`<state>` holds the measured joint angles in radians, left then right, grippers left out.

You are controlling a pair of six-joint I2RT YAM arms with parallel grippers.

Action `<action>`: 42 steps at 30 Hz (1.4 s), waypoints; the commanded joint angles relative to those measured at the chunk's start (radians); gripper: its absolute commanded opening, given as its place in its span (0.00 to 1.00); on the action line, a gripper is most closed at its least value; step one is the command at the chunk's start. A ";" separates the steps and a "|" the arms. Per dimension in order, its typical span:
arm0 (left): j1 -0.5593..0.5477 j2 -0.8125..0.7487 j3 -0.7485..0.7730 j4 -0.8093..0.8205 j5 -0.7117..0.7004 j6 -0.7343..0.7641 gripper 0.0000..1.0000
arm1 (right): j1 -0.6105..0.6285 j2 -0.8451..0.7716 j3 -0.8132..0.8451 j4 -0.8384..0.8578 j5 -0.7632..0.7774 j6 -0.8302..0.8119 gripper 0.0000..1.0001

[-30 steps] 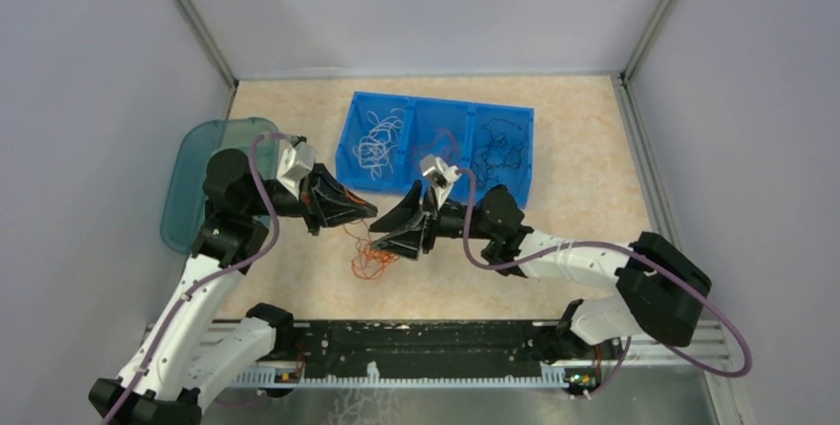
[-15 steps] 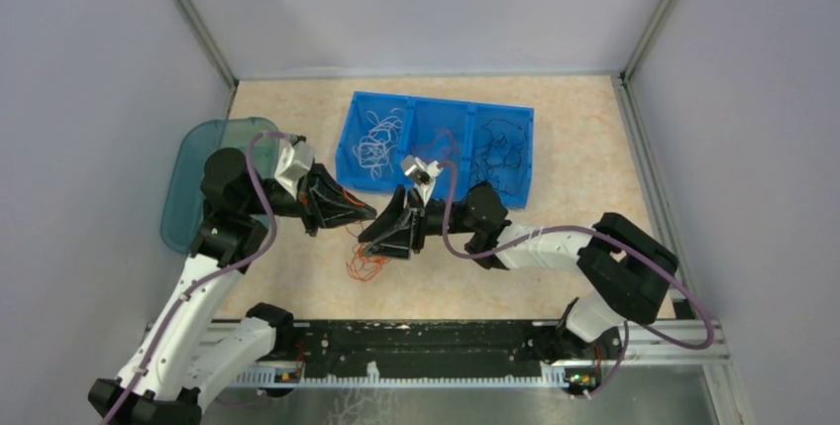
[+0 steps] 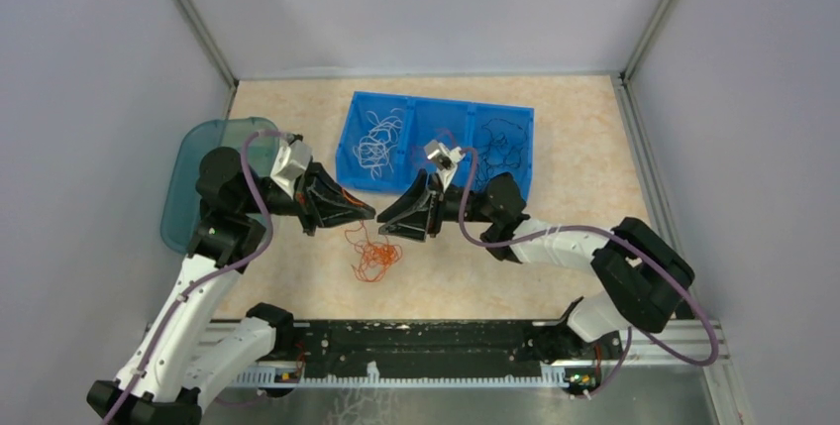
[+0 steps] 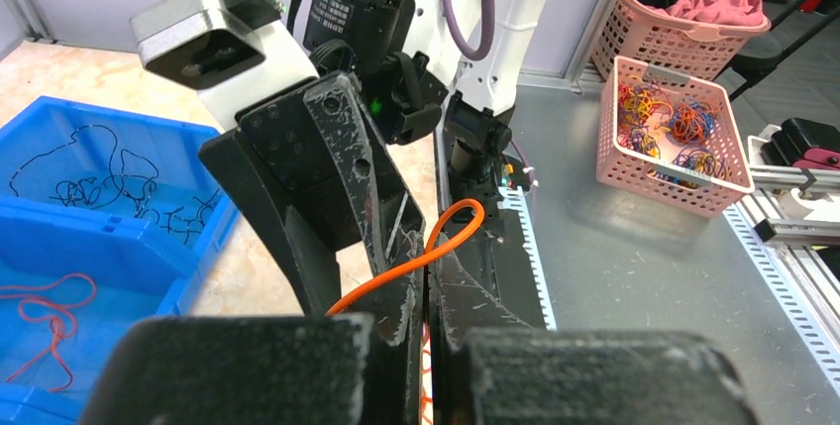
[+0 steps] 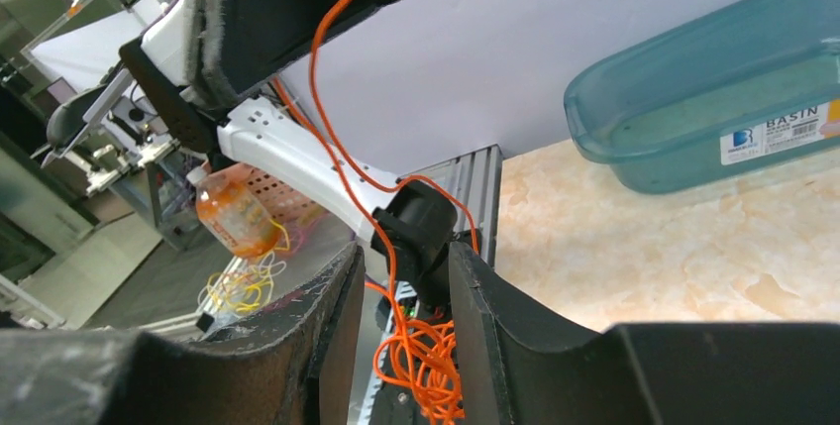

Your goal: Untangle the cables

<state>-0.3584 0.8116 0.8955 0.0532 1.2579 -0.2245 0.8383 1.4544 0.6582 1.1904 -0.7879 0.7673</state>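
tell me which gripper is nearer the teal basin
Left. The left gripper is just right of the teal basin. The right gripper faces it from farther right, in front of the blue bin, with the left gripper between it and the basin.

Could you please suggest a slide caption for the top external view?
Left gripper shut on a strand of the orange cables heaped on the table; right gripper faces it, blue bin behind.

I have the tangle of cables (image 3: 374, 257) on the table (image 3: 575, 177) at centre, just in front of my left gripper (image 3: 368, 213) and right gripper (image 3: 384, 224), which face tip to tip above it. Behind them sits the divided bin (image 3: 436, 101), with loose strands (image 3: 376, 140) in each compartment. The basin (image 3: 188, 177) lies far left.
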 commanded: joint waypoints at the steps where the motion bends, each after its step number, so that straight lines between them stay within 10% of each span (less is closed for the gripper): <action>1: -0.004 -0.002 0.027 0.028 0.018 -0.008 0.00 | -0.001 -0.062 -0.001 0.004 -0.026 -0.028 0.38; 31: -0.005 0.003 0.063 0.032 0.016 -0.011 0.00 | 0.119 0.145 0.158 0.080 -0.014 0.030 0.17; 42: -0.005 0.001 0.069 0.030 0.019 -0.009 0.00 | 0.029 0.044 0.040 0.157 -0.042 0.115 0.32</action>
<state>-0.3584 0.8188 0.9344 0.0597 1.2583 -0.2249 0.9291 1.5867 0.7498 1.2194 -0.8143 0.8272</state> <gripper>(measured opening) 0.010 0.278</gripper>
